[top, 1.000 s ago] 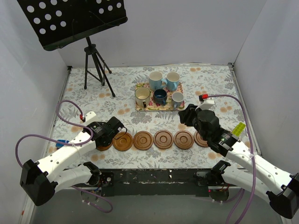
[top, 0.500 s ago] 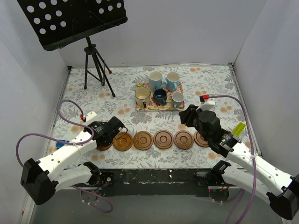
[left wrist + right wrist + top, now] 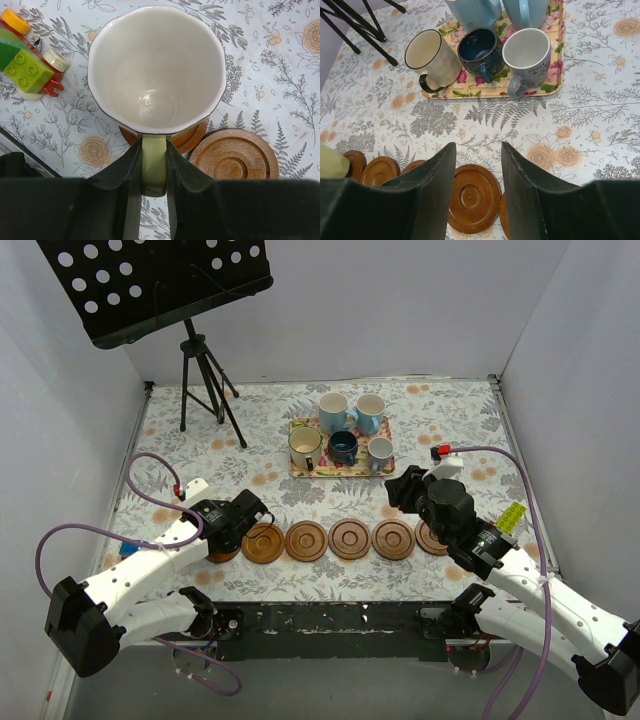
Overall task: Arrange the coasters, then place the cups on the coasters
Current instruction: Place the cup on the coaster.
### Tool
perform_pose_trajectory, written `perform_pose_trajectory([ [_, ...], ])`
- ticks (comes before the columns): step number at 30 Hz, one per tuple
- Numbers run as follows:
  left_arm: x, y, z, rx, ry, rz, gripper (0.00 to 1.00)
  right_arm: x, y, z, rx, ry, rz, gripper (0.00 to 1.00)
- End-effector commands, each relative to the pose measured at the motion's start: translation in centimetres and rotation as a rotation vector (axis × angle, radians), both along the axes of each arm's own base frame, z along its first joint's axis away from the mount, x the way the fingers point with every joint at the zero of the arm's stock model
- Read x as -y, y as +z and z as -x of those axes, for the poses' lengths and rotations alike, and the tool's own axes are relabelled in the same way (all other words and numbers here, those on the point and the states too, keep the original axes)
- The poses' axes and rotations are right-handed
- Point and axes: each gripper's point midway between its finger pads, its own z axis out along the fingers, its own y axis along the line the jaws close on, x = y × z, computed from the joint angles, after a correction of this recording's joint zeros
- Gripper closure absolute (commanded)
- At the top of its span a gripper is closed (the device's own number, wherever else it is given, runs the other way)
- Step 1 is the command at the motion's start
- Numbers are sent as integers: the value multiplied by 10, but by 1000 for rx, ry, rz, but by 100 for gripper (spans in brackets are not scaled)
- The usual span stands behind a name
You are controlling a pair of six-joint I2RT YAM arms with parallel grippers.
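My left gripper (image 3: 153, 150) is shut on the handle of the pale yellow-green cup (image 3: 157, 67). The cup stands upright over the leftmost coaster (image 3: 192, 140); whether it touches I cannot tell. From above, the gripper (image 3: 228, 528) hides this cup. Several more coasters (image 3: 306, 540) form a row to the right. My right gripper (image 3: 477, 147) is open and empty above a coaster (image 3: 474, 197) near the row's right end. The cream cup (image 3: 427, 55), dark blue cup (image 3: 480, 50), grey-blue cup (image 3: 526, 52) and two light blue cups (image 3: 333, 412) stand on the floral tray (image 3: 555, 65).
A black music stand on a tripod (image 3: 205, 380) stands at the back left. A Lego toy (image 3: 27, 67) lies left of the held cup. White walls enclose the floral tablecloth on three sides.
The right gripper has drifted slightly to the right above the coaster row. The left gripper and its cup have not moved.
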Motion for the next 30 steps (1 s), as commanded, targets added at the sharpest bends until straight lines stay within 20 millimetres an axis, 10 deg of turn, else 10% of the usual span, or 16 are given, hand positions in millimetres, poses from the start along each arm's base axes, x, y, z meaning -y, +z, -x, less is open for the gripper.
perform_pose_trajectory([
  [1, -3, 11, -8, 72, 54, 8, 95, 1, 12, -2, 35, -11, -39, 51],
  [10, -1, 6, -4, 46, 62, 22, 71, 1, 10, -2, 31, -13, -38, 51],
  [30, 7, 0, 3, 34, 79, 115, 84, 0, 7, -3, 24, -8, -41, 51],
])
